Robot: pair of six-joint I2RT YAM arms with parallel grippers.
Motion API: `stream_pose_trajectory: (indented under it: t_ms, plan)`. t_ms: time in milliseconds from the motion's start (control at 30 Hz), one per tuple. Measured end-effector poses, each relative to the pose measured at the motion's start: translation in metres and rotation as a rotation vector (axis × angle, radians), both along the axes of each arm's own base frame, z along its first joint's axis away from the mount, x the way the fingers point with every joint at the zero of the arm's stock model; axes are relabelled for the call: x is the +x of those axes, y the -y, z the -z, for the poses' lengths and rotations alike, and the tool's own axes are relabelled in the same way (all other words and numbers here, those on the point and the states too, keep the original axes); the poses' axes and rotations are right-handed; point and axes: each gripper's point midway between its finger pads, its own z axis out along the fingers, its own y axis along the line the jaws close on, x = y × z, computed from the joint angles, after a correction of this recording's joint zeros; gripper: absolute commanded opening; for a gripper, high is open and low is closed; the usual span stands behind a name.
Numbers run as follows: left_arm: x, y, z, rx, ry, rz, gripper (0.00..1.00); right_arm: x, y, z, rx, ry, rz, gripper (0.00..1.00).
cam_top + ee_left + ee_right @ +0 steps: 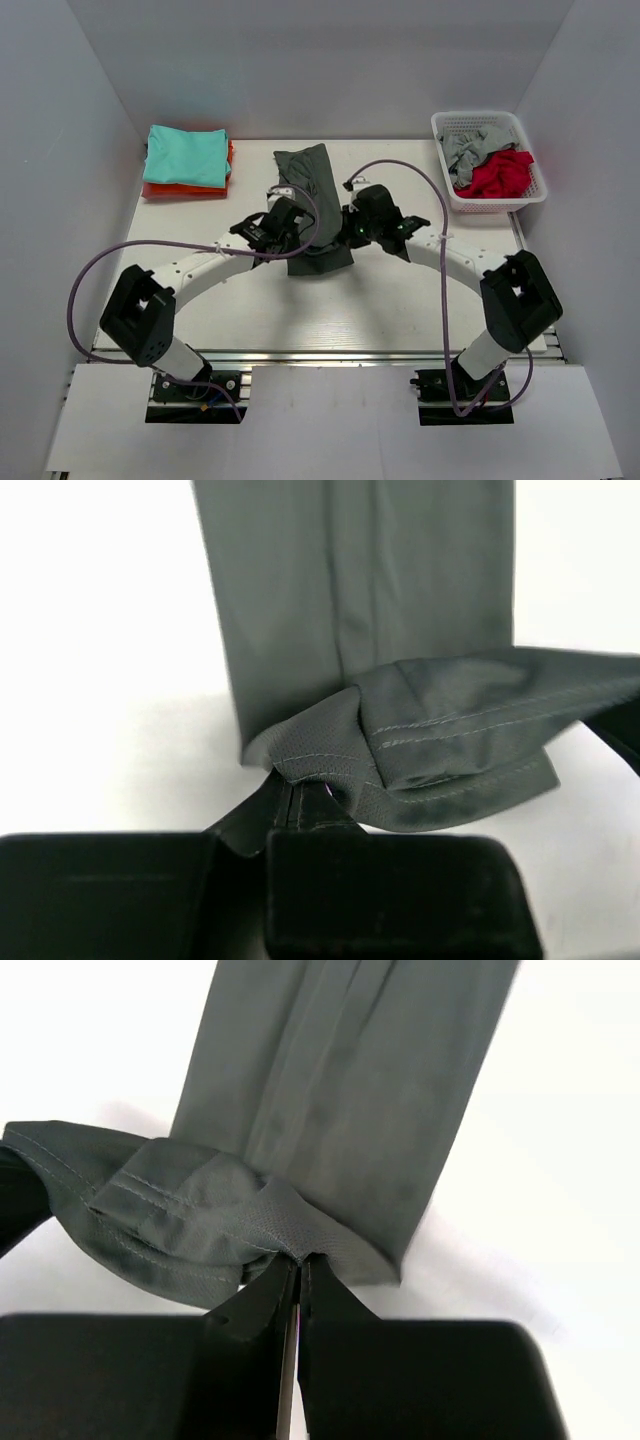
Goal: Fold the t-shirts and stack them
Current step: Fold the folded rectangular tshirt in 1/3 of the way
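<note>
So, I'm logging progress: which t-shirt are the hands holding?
The dark grey t-shirt, pinched by the left hand and right hand; the teal t-shirt and orange t-shirt lie stacked apart.

The top camera looks down from above and behind the bases (195, 385), which sit at 6 o'clock, far enough off to take in the whole table (400, 300). Each wrist camera sits just behind its own gripper and very near it, facing along it toward 12 o'clock, so the left gripper (300, 805) and the right gripper (298, 1270) fill the 6 o'clock edge. All three views share the grey shirt (310, 175) at mid-table, its pinched hem trailing toward 3 o'clock in the left wrist view and 9 in the right.
</note>
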Motion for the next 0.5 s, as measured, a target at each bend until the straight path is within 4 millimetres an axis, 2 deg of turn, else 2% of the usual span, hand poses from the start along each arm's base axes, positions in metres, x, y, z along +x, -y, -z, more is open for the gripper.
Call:
stream_pose_trajectory:
  t_ms: [267, 500]
  plan:
    - [0.070, -0.020, -0.018, 0.015, 0.081, -0.099, 0.00, 0.064, -0.012, -0.014, -0.018, 0.061, 0.047, 0.00]
    - [0.119, -0.021, -0.013, 0.019, 0.095, -0.091, 0.00, 0.109, -0.016, -0.016, -0.033, 0.091, 0.059, 0.00]
